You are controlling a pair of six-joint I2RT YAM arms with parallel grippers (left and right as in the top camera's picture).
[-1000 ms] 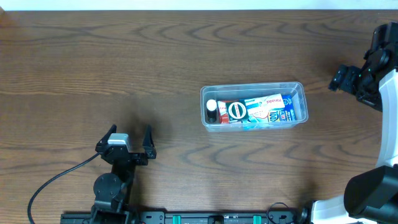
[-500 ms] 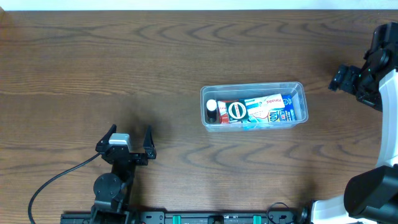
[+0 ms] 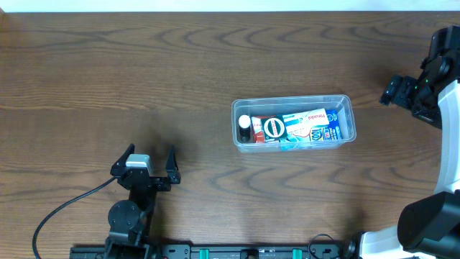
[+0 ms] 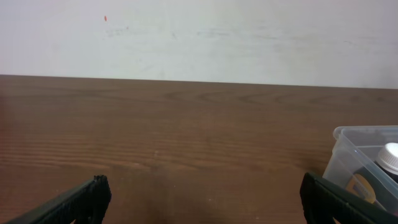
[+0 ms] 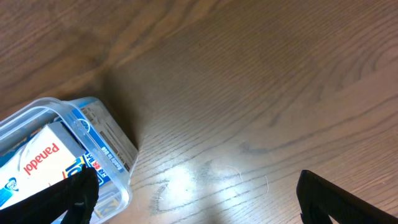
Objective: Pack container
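**Packed container, grippers apart**

The container point(image 3: 287, 101) sits right of the tabletop's point(image 3: 108, 72) centre, boxes point(image 3: 305, 126) inside. Judge it light, thin-walled and slick, so take its rim. Your left gripper point(image 3: 150, 152), near the front edge, and right gripper point(image 5: 196, 177), at the right edge, are spread and empty.

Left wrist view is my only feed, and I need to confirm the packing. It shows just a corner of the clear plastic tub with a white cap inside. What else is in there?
Observer: The clear rectangular plastic tub holds a white-and-blue Panadol box lying flat along its length.
Operator: Anything beside the cap?
Observer: A round item with a white ring lies right next to the white-capped small bottle, at the end nearer the left arm.
Operator: Where is the other arm?
Observer: The right gripper is open and empty over bare wooden table, just past the tub's far end.
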